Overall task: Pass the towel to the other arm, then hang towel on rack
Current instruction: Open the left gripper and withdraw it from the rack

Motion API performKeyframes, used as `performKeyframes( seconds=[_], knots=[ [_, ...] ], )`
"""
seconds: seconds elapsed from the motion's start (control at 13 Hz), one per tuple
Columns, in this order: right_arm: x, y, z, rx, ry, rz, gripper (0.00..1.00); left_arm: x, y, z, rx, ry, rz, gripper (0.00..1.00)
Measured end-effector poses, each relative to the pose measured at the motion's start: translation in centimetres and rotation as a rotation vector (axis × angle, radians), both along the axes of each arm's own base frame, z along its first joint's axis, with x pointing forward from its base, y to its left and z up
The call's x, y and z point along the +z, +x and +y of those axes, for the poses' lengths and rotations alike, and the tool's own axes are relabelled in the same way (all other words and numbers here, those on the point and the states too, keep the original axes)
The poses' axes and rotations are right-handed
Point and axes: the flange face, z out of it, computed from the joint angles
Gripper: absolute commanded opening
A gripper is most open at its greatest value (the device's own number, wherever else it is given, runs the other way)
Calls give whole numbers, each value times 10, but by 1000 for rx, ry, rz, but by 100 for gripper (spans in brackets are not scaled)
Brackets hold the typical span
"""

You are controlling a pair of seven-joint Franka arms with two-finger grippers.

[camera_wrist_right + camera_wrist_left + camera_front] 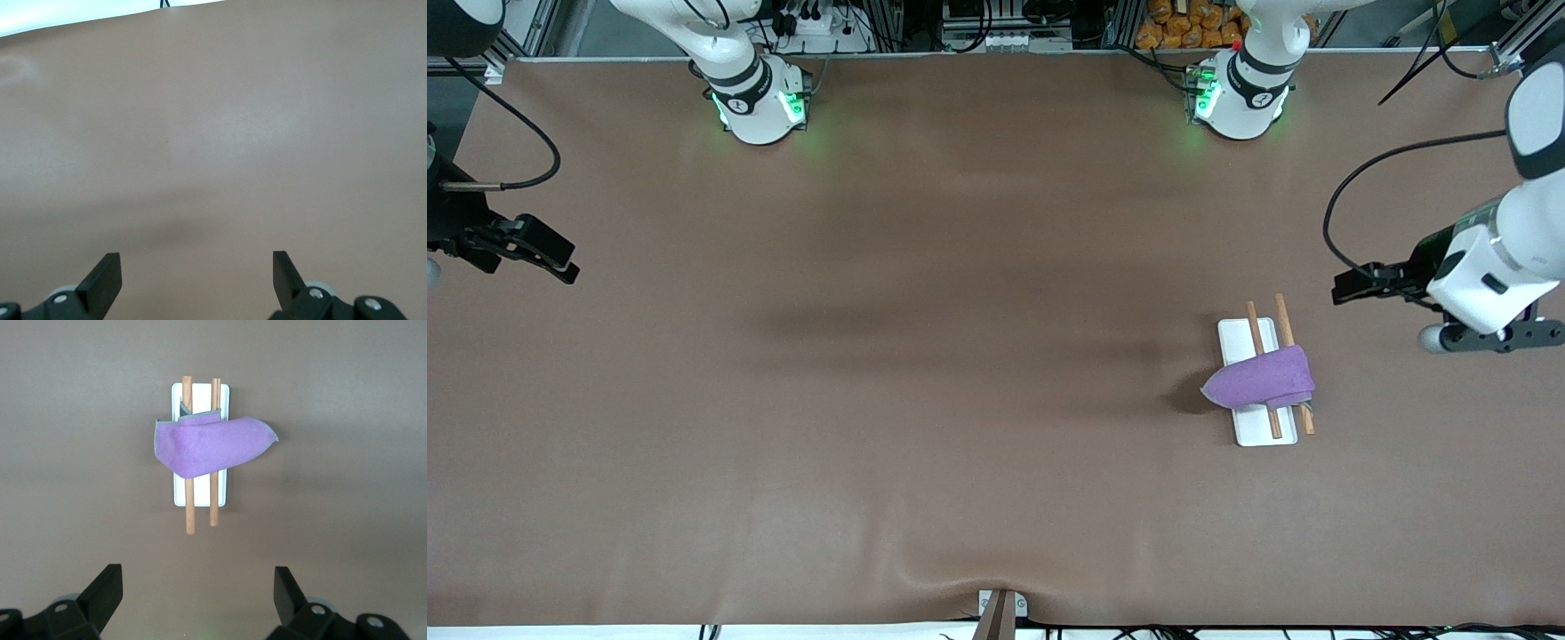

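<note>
The purple towel (1263, 378) lies draped across both wooden rods of the rack (1238, 342), whose white base plate stands toward the left arm's end of the table. One pointed towel corner hangs off the side of the base. In the left wrist view the towel (210, 447) covers the middle of the rods and the rack's base (200, 492) shows beneath. My left gripper (1347, 289) is open and empty over bare table beside the rack, apart from it; it also shows in its wrist view (198, 587). My right gripper (560, 260) is open and empty, waiting over the right arm's end of the table (197, 273).
The brown table mat (925, 373) has a wrinkle at the edge nearest the front camera, by a small clamp (1000, 609). The two arm bases (760, 102) (1240, 98) stand along the edge farthest from the front camera. A black cable (1369, 178) loops above the left gripper.
</note>
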Motion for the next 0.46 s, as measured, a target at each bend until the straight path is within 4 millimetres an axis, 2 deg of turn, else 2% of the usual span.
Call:
performKeyframes(
  seconds=[0.46],
  knots=[
    [0,0,-2,-6,4,1,100,27,-26,4,37,21,41,100]
  ],
)
